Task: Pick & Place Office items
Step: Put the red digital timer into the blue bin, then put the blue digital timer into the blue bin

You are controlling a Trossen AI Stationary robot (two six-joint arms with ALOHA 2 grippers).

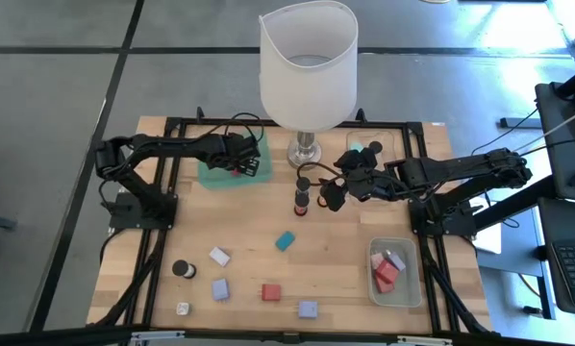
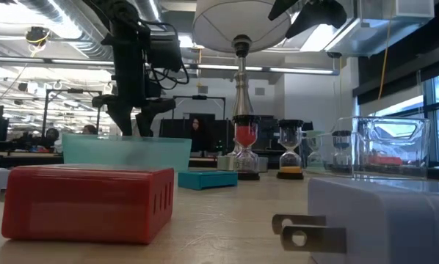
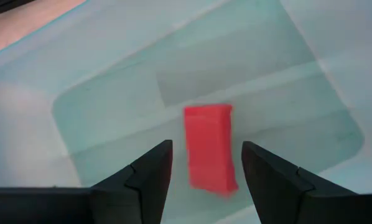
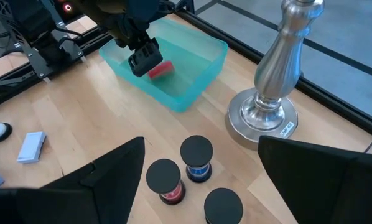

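Observation:
My left gripper [image 1: 241, 165] hangs open over the teal tray [image 1: 213, 175] at the far left of the table. A red block [image 3: 211, 169] shows between and below its fingers without touching them; in the right wrist view this red block [image 4: 162, 69] sits inside the tray beside the left gripper [image 4: 143, 60]. My right gripper [image 4: 201, 142] is open above three dark-capped hourglass timers [image 4: 197, 158] near the lamp base [image 4: 267, 118]. Loose on the near half of the table lie a teal block [image 1: 285, 240], a white block [image 1: 219, 256], two lavender blocks [image 1: 219, 288], a red block [image 1: 270, 292] and a dark-capped cylinder [image 1: 184, 269].
A tall lamp with a big white shade [image 1: 307, 67] stands at the far middle, between the arms. A clear tray [image 1: 411, 288] at the near right holds red and pink pieces. Another clear tray [image 1: 388, 142] sits far right of the lamp. Bare wood lies around the loose blocks.

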